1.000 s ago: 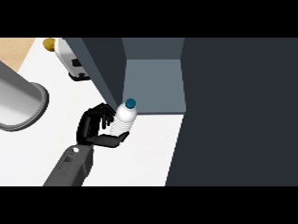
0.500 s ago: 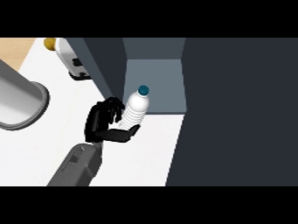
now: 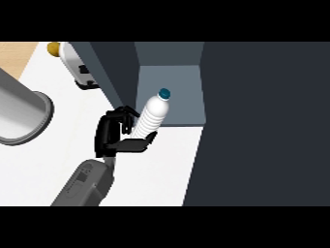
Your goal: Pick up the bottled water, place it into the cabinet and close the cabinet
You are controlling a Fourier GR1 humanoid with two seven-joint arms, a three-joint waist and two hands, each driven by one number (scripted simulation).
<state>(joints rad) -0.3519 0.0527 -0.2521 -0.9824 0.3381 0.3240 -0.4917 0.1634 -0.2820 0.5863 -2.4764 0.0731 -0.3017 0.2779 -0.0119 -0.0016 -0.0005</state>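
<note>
One hand has its fingers curled round the bottled water, beside the cabinet opening.

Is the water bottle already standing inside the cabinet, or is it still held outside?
Held, partly in: the hand curls round the water bottle, which tilts, cap toward the open cabinet.

A kitchen. The hand reaches over a white counter, and just ahead and to its right stands a dark cabinet with its inside open. To its left lies a large grey cylinder; farther ahead, a small white appliance.
</note>
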